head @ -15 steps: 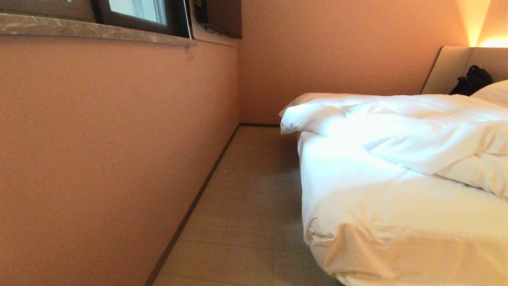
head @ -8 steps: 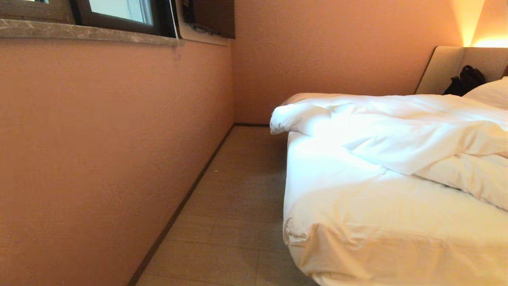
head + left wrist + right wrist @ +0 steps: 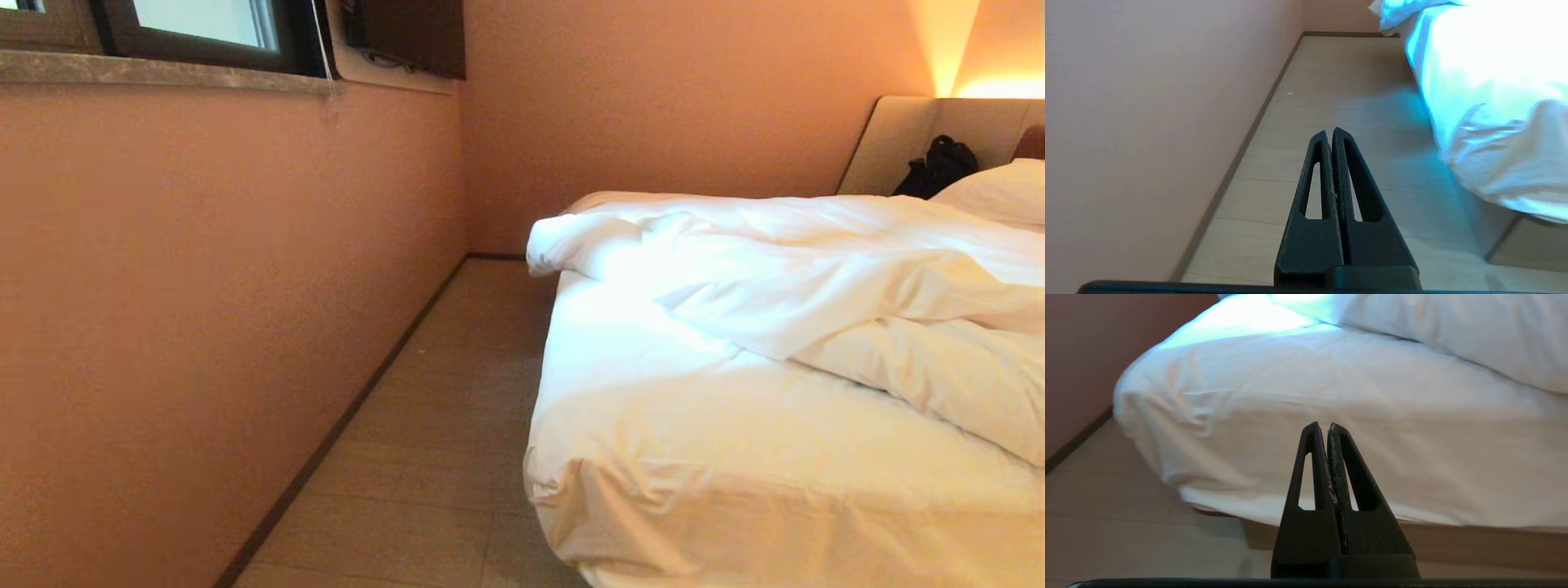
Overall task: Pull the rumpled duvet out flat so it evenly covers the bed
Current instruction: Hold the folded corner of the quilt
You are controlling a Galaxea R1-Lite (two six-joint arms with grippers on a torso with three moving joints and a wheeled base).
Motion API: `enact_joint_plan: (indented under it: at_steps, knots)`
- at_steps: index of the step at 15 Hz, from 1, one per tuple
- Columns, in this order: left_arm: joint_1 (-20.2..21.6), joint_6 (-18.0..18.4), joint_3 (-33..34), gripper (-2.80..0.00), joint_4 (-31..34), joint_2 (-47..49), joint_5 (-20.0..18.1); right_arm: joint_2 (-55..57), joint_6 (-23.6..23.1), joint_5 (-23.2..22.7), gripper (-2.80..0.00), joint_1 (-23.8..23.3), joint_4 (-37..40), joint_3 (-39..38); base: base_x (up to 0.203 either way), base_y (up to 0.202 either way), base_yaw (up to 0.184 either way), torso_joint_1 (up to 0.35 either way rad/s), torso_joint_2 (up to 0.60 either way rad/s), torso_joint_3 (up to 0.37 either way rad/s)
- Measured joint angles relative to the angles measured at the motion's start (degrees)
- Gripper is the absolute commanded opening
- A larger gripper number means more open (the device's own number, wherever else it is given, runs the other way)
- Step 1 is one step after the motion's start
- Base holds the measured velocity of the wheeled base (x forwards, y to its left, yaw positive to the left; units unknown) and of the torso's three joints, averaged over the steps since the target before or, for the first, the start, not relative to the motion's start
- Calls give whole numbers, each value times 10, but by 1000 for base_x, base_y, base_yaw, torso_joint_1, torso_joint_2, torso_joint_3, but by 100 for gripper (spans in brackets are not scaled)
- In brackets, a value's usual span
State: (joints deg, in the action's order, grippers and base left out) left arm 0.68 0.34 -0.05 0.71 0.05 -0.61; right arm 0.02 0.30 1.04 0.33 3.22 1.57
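Head view, nearest: corner of the wide low bed (image 3: 735,457), mattress in a thin white fitted sheet (image 3: 702,506), bare of cover at this end.
Left gripper: black gripper (image 3: 1329,131) with fingers pressed together, holding nothing, over the pale tiled floor (image 3: 1331,106) between wall and bed; seen in the left wrist view only.
Right gripper: black gripper (image 3: 1324,425) likewise pressed together and empty, pointing at the sheeted side of the mattress, apart from it; seen in the right wrist view only.
Floor strip: runs between the peach-pink wall (image 3: 204,286) and the bed's left side.
Duvet: thick puffy white rumpled duvet (image 3: 816,278) lies bunched across the middle and far part of the bed, one folded corner overhanging the left edge.
Far end: white pillow (image 3: 996,192) against the padded beige headboard (image 3: 898,139); a black bag (image 3: 935,167) rests beside it.
Upper left: dark-framed window (image 3: 196,24) above a stone sill.
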Motion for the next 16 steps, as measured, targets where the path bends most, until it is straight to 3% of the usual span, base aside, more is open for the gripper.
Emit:
enact_joint_plan:
  at_steps: [16]
  knots:
    - [0, 0, 0, -280, 0, 0, 0, 0, 0, 0, -280, 0, 0, 1, 0, -193, -1, 2, 2, 2]
